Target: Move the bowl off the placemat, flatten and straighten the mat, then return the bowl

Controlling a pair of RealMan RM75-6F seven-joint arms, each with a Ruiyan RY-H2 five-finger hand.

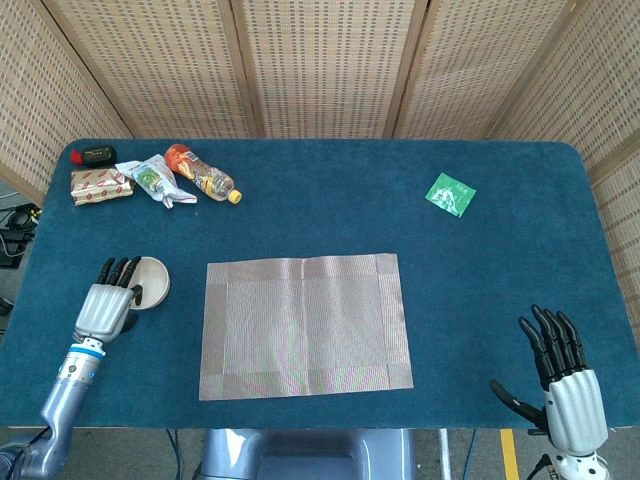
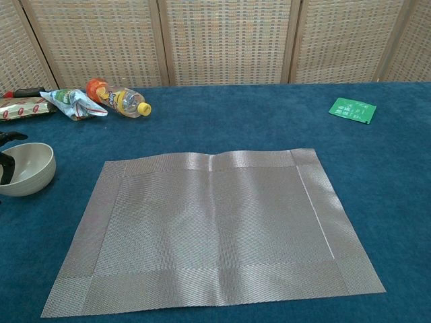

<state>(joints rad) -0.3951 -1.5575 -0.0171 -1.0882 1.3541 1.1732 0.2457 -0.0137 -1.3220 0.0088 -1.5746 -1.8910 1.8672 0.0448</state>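
Near edge, right side: right hand (image 1: 565,370) held upright over the table's front corner, fingers spread apart, nothing in it; seen only in the head view.

Centre, near to mid table: placemat (image 1: 305,325) lies flat on the blue table (image 1: 500,280), edges roughly square with the table front. Chest view shows a slight ripple along its far edge and a faint crease near the middle of that edge. Nothing rests on the mat.

Left, mid table: bowl (image 1: 150,280), cream-coloured, upright, sits on the cloth just beside the mat's left edge, not touching it. Left hand (image 1: 105,305) is at the bowl's near-left side; dark fingertips (image 2: 5,165) reach over the rim into the bowl in the chest view. Whether the hand actually grips the rim or only touches it, cannot tell.

Far right: small green packet (image 1: 451,193) lying flat, well apart from the mat.

Far left corner: plastic bottle (image 1: 203,176) on its side, yellow cap pointing toward the table centre; crumpled wrapper (image 1: 155,181) touching it on the left; red-and-tan snack pack (image 1: 100,186) beside that; small black-and-red object (image 1: 93,154) behind.

Background: woven screen panels (image 1: 320,60) behind the table.
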